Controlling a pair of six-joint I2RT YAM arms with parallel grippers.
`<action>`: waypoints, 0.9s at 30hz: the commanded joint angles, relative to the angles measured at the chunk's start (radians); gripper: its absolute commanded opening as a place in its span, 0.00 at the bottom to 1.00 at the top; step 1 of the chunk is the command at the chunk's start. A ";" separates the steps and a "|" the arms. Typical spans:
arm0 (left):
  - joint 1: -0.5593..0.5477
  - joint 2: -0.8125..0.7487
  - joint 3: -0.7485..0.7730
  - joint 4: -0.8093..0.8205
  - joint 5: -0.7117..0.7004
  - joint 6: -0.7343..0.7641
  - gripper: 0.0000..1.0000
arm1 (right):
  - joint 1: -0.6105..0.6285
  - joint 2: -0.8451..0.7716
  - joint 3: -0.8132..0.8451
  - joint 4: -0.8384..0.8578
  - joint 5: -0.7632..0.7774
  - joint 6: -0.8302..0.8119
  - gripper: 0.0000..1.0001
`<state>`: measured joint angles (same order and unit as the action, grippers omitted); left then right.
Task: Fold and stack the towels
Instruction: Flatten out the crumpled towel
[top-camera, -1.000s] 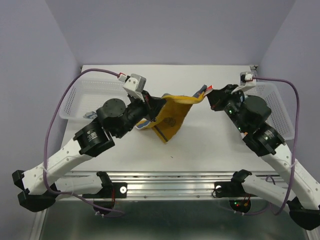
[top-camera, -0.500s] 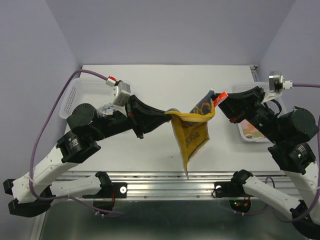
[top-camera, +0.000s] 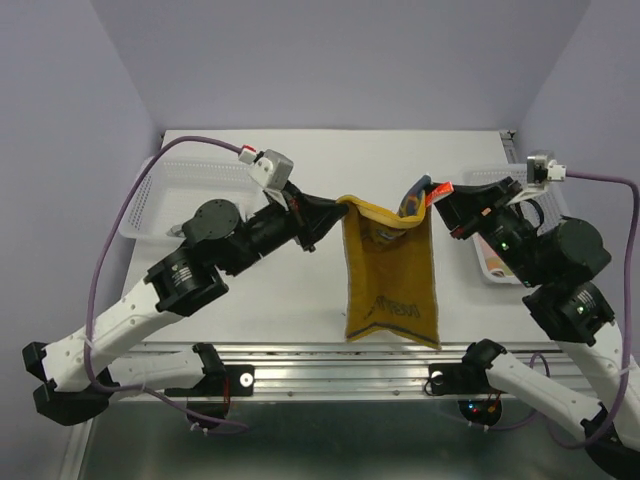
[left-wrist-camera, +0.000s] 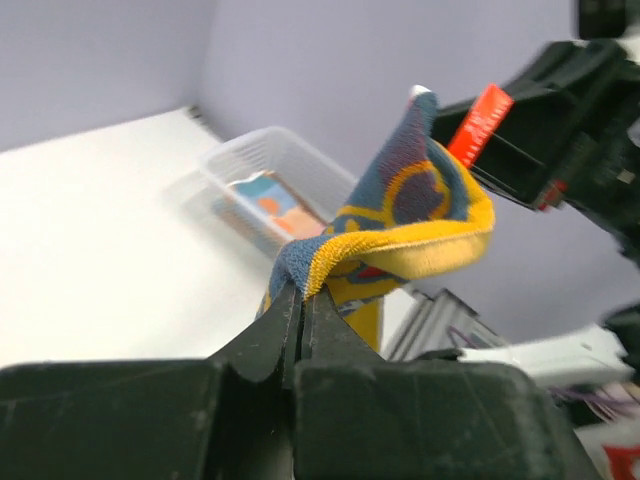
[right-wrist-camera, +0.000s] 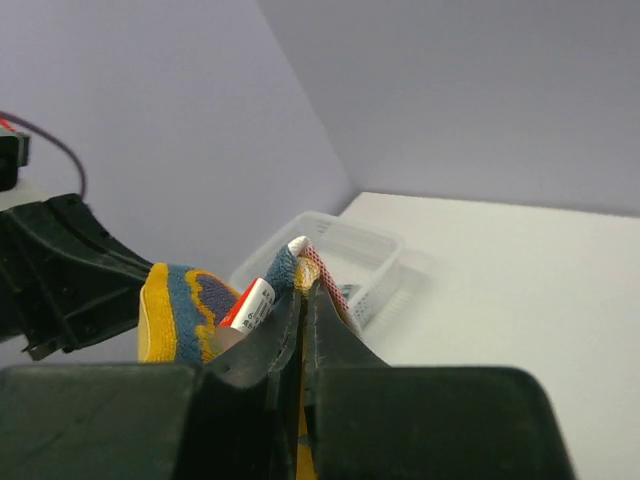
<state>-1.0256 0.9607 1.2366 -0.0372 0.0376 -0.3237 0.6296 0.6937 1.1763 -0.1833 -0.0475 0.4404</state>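
Top external: my orange, blue-circled cloth towel hangs lengthwise, centre frame, spread between both arms.
Left pincer: clenched on its upper-left corner.
Right pincer: clenched on its upper-right corner.

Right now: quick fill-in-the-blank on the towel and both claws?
The orange towel hangs stretched ___ the two claws. The left claw and right claw are each ___ on a top corner. The right basket holds another ___.
Missing: between; shut; towel.
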 joint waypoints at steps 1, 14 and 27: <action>0.040 0.128 0.027 -0.047 -0.313 -0.035 0.00 | 0.004 0.067 -0.104 0.062 0.297 -0.042 0.01; 0.410 0.701 0.332 -0.027 -0.157 0.296 0.00 | -0.131 0.564 -0.109 0.295 0.539 -0.132 0.01; 0.519 1.089 0.693 -0.141 -0.111 0.509 0.00 | -0.321 0.998 0.111 0.387 0.319 -0.144 0.01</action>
<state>-0.5339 2.0102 1.8519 -0.1406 -0.0605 0.1036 0.3382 1.6665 1.1843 0.1284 0.3088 0.3126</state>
